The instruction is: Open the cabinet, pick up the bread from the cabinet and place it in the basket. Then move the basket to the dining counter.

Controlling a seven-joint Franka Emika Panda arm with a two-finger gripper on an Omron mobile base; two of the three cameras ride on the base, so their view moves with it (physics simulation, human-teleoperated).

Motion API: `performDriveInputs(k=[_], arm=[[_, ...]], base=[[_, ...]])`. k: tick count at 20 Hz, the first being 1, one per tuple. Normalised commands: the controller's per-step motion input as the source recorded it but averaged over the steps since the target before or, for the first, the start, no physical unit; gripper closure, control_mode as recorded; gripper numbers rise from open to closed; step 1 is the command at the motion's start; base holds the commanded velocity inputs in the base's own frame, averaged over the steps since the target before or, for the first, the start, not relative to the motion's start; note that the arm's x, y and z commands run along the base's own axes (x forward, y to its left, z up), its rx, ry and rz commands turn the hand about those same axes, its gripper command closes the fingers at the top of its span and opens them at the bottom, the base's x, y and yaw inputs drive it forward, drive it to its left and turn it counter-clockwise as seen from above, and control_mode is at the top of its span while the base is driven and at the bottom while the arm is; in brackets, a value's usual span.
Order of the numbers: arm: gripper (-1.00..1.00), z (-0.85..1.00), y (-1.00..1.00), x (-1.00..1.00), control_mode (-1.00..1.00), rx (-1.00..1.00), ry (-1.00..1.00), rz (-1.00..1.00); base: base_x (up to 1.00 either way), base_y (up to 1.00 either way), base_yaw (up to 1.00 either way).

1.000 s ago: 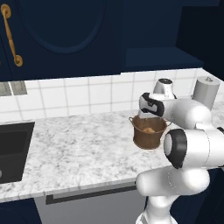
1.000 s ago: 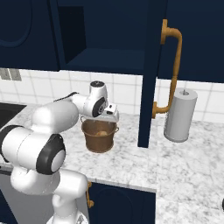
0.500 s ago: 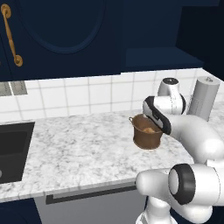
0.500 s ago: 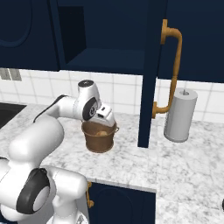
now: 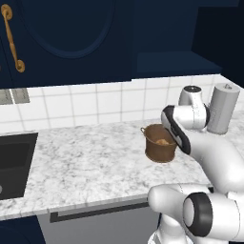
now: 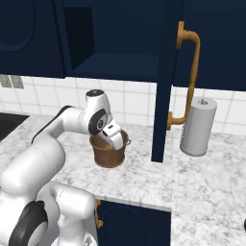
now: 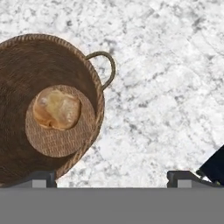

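The copper-brown basket (image 5: 158,151) (image 6: 108,156) (image 7: 17,74) stands on the marble worktop (image 5: 86,157). The golden bread (image 5: 163,141) (image 7: 57,108) lies on its bottom. My gripper (image 7: 111,178) hangs open just above the basket's rim, on the side of one loop handle (image 7: 106,65). One fingertip (image 7: 39,177) is over the inside and the other fingertip (image 7: 183,177) over the worktop. The hand (image 6: 113,135) covers part of the basket's mouth. The navy cabinet (image 6: 120,57) stands open, its door (image 6: 162,81) edge-on with a brass handle (image 6: 190,72). The dining counter is out of view.
A tall grey cylinder (image 5: 223,108) (image 6: 197,126) stands right of the basket, beyond the open door. A black sink (image 5: 12,164) is set into the worktop at far left. A closed navy cabinet (image 5: 66,38) hangs above, and a grey drawer front (image 5: 95,224) lies below.
The hand has come down and slightly right, from behind the basket to over its rim, while the arm's elbow sank down and back. Basket and bread have stayed put.
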Motion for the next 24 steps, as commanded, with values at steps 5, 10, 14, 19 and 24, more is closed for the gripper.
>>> performDriveInputs(k=[5, 10, 14, 19, 24], arm=[[-1.00, -0.02, -0.02, -0.04, -1.00, 0.11, 0.00, -0.12], [-1.00, -0.15, -0.02, 0.08, -1.00, 0.18, 0.00, 0.02], [-1.00, -0.13, 0.00, 0.35, -1.00, 0.02, 0.04, 0.07], [-1.00, -0.29, 0.00, 0.40, -1.00, 0.00, 0.02, 0.06], [-1.00, -0.38, -0.01, 0.22, -1.00, 0.00, 0.00, 0.05]], base=[[0.00, 0.00, 0.00], [0.00, 0.00, 0.00], [0.00, 0.00, 0.00], [0.00, 0.00, 0.00], [0.00, 0.00, 0.00]])
